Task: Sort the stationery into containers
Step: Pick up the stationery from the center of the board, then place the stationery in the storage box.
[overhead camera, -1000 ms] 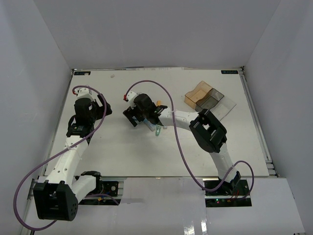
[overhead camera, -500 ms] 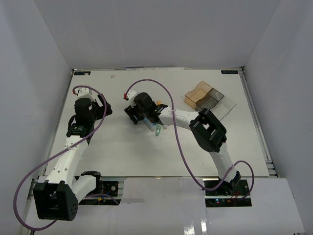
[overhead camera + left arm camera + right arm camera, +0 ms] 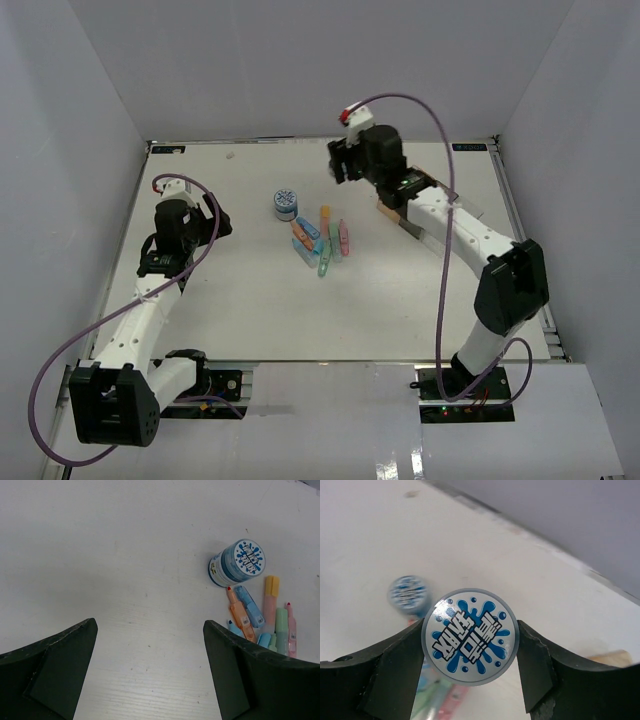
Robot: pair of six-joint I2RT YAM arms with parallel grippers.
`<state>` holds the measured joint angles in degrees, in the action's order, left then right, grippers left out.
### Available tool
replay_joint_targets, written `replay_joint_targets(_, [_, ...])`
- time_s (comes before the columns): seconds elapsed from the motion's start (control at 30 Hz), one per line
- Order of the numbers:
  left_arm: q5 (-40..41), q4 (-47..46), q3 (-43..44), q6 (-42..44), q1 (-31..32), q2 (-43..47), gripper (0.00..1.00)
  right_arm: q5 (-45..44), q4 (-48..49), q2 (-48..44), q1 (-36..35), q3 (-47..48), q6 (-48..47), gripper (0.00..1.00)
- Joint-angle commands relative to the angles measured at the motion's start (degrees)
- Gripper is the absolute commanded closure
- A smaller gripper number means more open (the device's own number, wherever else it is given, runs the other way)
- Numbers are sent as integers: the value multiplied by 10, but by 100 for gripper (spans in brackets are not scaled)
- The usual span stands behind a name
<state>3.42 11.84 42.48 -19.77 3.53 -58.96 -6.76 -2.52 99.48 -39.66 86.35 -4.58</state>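
Hovering left gripper (image 3: 150, 650): jaws spread wide, empty. Round blue-splash roll (image 3: 236, 563) stands on end on table (image 3: 240, 300); pastel sticks (image 3: 270, 620) beside it, long axes mostly near-far. Right gripper (image 3: 470, 642) pinches second roll (image 3: 470, 636) by its rim, printed flat face showing in wrist view, near amber tray (image 3: 386, 207).

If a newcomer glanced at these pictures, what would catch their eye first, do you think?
The blue-and-white roll clamped in the right gripper, held above the far side of the table, stands out most. Next come a matching roll standing mid-table and the pastel pieces fanned just beside it.
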Motion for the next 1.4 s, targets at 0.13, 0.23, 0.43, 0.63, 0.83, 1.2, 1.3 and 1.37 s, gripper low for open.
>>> replay_joint_targets(0.13, [-16, -1, 9, 4, -3, -2, 2, -41, 1, -22, 200, -49, 41, 71])
replay_joint_targets(0.23, [-17, -1, 9, 4, -3, -5, 2, -40, 2, 1, 245, -44, 57, 70])
replay_joint_targets(0.43, [-18, 0, 9, 4, -4, -4, 2, -38, 2, 57, 286, -20, 49, 70])
replay_joint_targets(0.63, [-20, -1, 9, 4, -4, -6, 2, -23, 2, 106, 295, 10, 31, 70])
replay_joint_targets(0.83, [-21, 0, 9, 5, -4, -7, 2, -3, 18, 123, 297, 14, 26, 70])
replay_joint_targets(1.2, [-25, 0, 10, 6, -4, -10, 2, -12, 82, 149, 308, -7, 23, 64])
replay_joint_targets(1.3, [-25, 0, 10, 7, -4, -10, 2, -17, 110, 149, 310, -24, 24, 61])
replay_joint_targets(1.37, [-25, 0, 11, 6, -5, -11, 2, -20, 126, 150, 310, -32, 25, 58])
